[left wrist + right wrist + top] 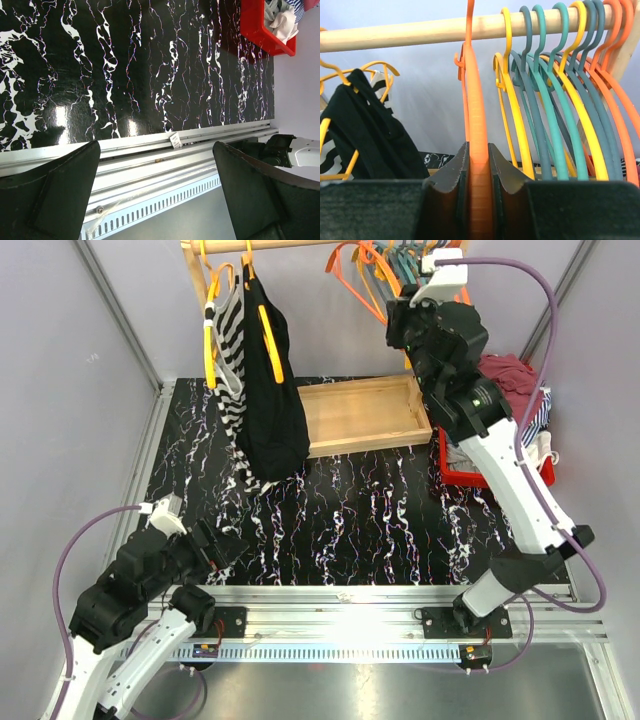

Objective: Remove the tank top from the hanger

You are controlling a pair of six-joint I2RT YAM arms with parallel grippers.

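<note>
The left gripper (156,150) sits low over the near-left edge of the marbled table (125,65), jaws spread and empty. At the far left of the wooden rod (410,32), 2 garments hang on yellow hangers: a striped top (230,360) and, just right of it, the black tank top (272,400). Further right, the right gripper (479,150) is clenched on a bare orange hanger (475,100), hooked over the rod beside the spare hangers (555,100). Before letting go, I would check that its hook sits fully over the rod and is clear of the neighbouring yellow one.
</note>
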